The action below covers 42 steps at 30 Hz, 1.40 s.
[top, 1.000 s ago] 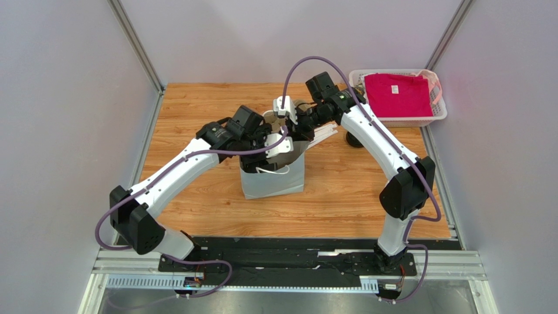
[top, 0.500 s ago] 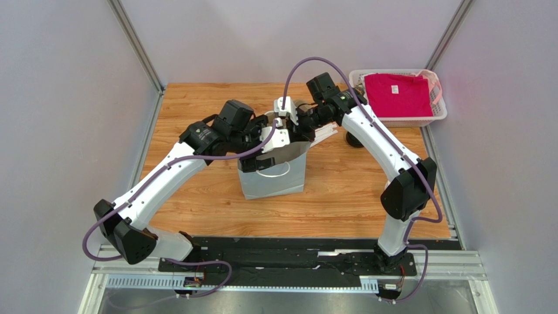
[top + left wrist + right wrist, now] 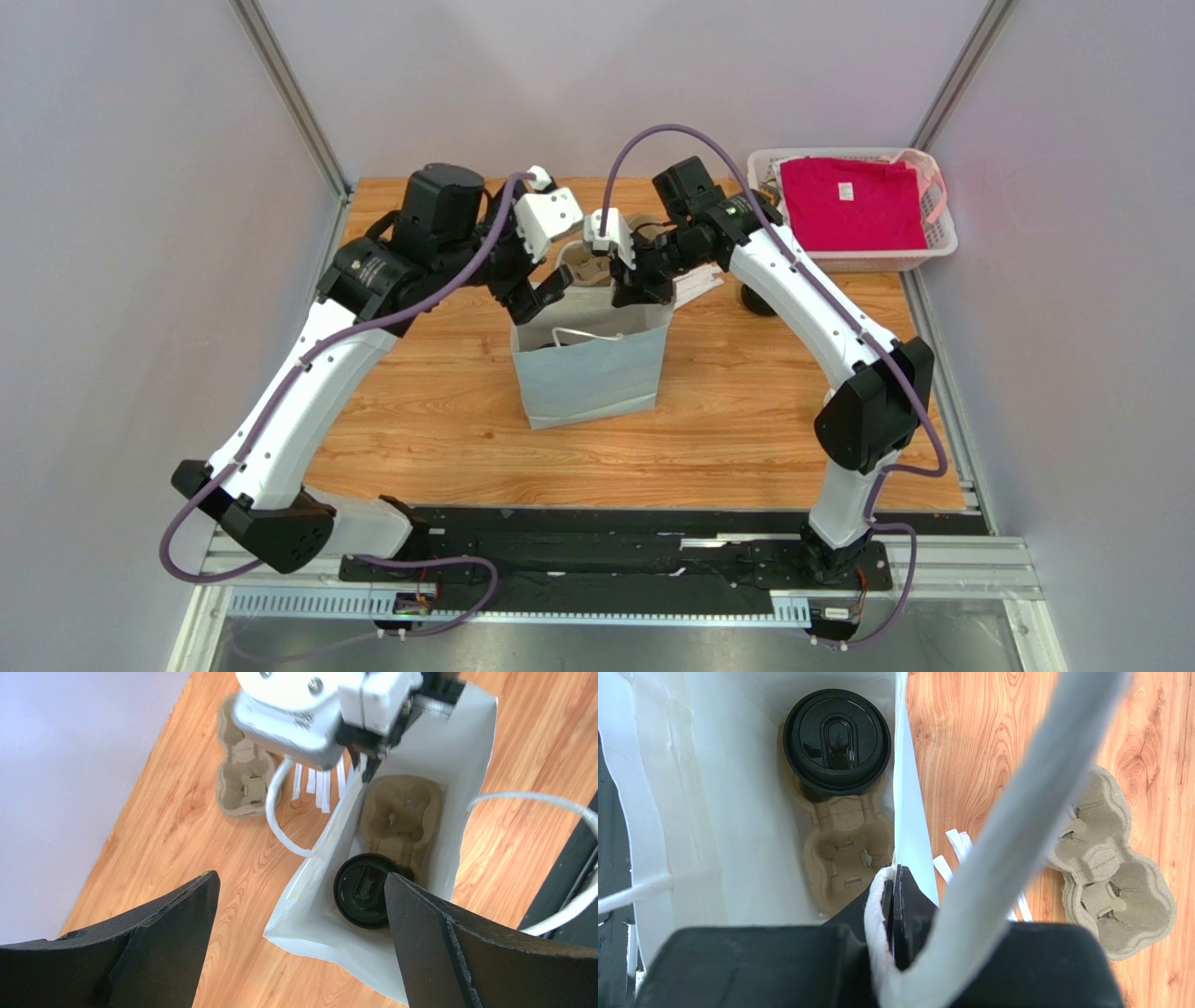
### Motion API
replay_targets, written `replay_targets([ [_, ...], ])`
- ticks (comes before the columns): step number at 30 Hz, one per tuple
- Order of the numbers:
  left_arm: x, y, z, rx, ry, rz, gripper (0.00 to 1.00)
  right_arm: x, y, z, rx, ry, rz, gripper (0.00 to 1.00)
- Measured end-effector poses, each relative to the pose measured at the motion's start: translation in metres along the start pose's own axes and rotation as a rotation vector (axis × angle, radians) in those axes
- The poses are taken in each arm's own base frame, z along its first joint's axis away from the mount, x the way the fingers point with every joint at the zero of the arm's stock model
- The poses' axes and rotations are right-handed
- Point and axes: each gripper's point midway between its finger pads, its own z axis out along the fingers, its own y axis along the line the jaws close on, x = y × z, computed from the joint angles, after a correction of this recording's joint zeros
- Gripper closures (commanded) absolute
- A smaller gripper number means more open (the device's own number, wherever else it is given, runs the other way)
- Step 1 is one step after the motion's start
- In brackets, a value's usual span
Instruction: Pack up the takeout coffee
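Note:
The takeout coffee, a cup with a black lid (image 3: 365, 890), sits in one socket of a cardboard carrier (image 3: 403, 815) at the bottom of the white paper bag (image 3: 589, 371). It also shows in the right wrist view (image 3: 836, 738), with the carrier (image 3: 847, 847) beneath it. My left gripper (image 3: 542, 291) hangs above the bag's left rim, open wide and empty (image 3: 300, 882). My right gripper (image 3: 627, 284) is shut on the bag's far rim and rope handle (image 3: 896, 910), holding the bag open.
A second empty cardboard carrier (image 3: 1109, 896) and white paper strips (image 3: 952, 857) lie on the wood table behind the bag. A pink basket with a red shirt (image 3: 853, 203) stands at the back right. A small black object (image 3: 758, 298) lies under the right arm.
My left gripper has risen out of the bag, empty. The right gripper has kept its hold on the bag's rim.

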Motion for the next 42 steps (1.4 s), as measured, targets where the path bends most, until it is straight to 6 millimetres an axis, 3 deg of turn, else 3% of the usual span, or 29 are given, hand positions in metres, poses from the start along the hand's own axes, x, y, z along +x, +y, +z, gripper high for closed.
replay_targets([
  [4, -0.018, 0.015, -0.018, -0.059, -0.052, -0.098, 0.04, -0.003, 0.002, 0.003, 0.002, 0.003, 0.009, 1.00],
  [7, -0.024, 0.041, -0.035, -0.144, -0.085, -0.196, 0.04, -0.005, 0.003, 0.004, 0.004, 0.003, 0.025, 1.00],
  [13, 0.003, 0.077, -0.048, -0.267, -0.045, -0.333, 0.05, -0.017, 0.009, 0.012, -0.004, -0.002, 0.058, 1.00],
  [19, 0.032, 0.085, -0.043, -0.306, 0.030, -0.374, 0.05, -0.033, 0.017, 0.028, -0.023, -0.023, 0.087, 1.00],
  [22, 0.049, 0.083, -0.039, -0.306, 0.079, -0.396, 0.04, -0.040, 0.020, 0.034, -0.029, -0.034, 0.092, 0.84],
  [23, 0.053, 0.082, -0.039, -0.306, 0.090, -0.400, 0.04, -0.043, 0.019, 0.035, -0.028, -0.039, 0.090, 0.74],
  [27, 0.064, 0.083, -0.040, -0.320, 0.122, -0.413, 0.04, -0.053, 0.017, 0.037, -0.023, -0.055, 0.090, 0.58],
  [31, 0.072, 0.092, -0.047, -0.353, 0.132, -0.444, 0.04, -0.063, 0.013, 0.030, -0.005, -0.075, 0.086, 0.49],
  [37, 0.081, 0.102, -0.054, -0.390, 0.135, -0.492, 0.04, -0.074, 0.003, 0.014, 0.035, -0.105, 0.129, 0.42],
  [42, 0.079, 0.104, -0.055, -0.388, 0.128, -0.491, 0.04, -0.093, -0.030, -0.037, 0.156, -0.209, 0.251, 0.43],
])
